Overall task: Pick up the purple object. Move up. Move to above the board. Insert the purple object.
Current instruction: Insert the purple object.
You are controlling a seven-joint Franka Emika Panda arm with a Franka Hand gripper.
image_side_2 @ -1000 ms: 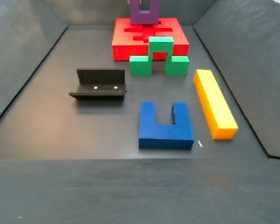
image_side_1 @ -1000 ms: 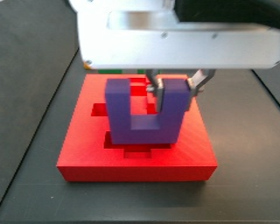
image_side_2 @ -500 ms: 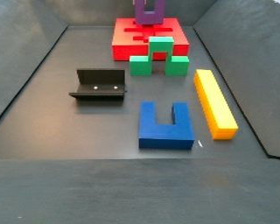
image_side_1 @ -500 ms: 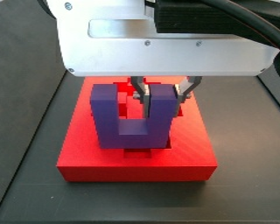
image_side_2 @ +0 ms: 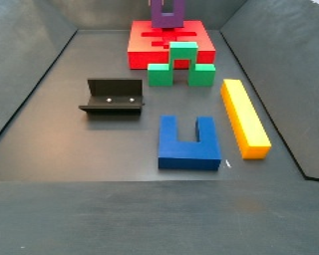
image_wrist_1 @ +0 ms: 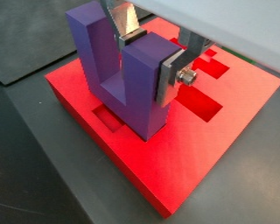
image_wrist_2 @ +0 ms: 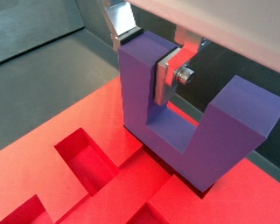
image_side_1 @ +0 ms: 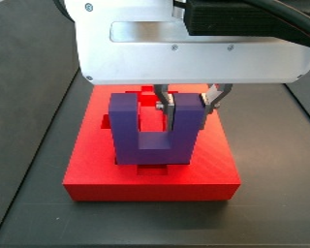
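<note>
The purple object point(image_side_1: 151, 136) is a blue-purple U-shaped block, upright with its prongs up, also seen in both wrist views point(image_wrist_1: 122, 87) point(image_wrist_2: 195, 131). My gripper point(image_side_1: 186, 100) is shut on one prong, silver fingers point(image_wrist_1: 174, 74) flat on its two sides point(image_wrist_2: 146, 57). The block's base is down at the central channel of the board point(image_side_1: 100, 174), the large red slab with cross-shaped cut-outs point(image_wrist_1: 224, 149) point(image_wrist_2: 60, 188). I cannot tell whether the base touches it. In a side view the block point(image_side_2: 167, 13) stands at the far end on the board point(image_side_2: 147, 45).
A green stepped block point(image_side_2: 182, 63) sits at the board's near edge. The fixture point(image_side_2: 112, 98) stands on the dark floor at the left. A blue U-shaped block point(image_side_2: 189, 142) and a long yellow bar point(image_side_2: 243, 117) lie nearer. Sloped grey walls enclose the floor.
The gripper, still shut on the purple object, shifted a little left over the board and then back toward the middle. The other pieces have not moved.
</note>
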